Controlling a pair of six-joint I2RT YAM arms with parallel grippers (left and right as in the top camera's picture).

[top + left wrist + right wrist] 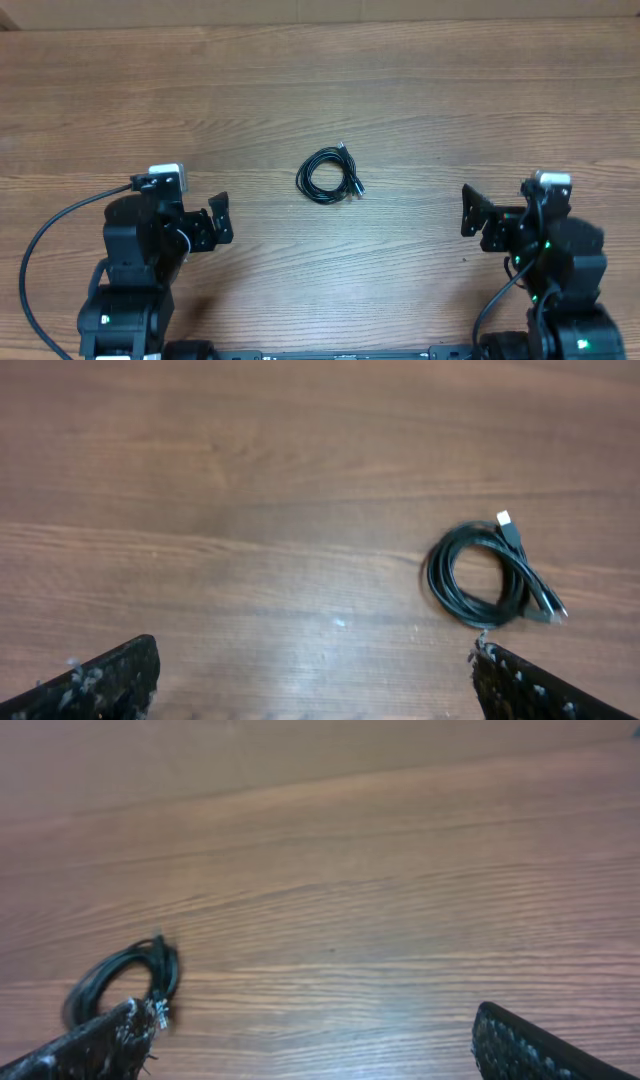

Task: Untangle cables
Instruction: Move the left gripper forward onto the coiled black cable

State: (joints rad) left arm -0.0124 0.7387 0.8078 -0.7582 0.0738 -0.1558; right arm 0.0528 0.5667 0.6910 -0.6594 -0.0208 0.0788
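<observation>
Overhead: the cables (351,180) lie as one small tight coil of thin black cord near the middle of the wooden table (400,80), with one plug end sticking out at the coil's far edge. The left gripper (220,218) and right gripper (470,210) are held high on either side, both well apart from the coil and touching nothing.

Left wrist: the left gripper's fingers (100,685) are spread wide with bare wood between them. The coil (525,580) lies ahead and toward the right finger ( no contact) and its pale plug tip (505,518) points away.

Right wrist: the fingers (540,1050) are spread wide too, holding nothing. The coil (160,970) sits at the left — its lower part is hidden behind the left finger.
</observation>
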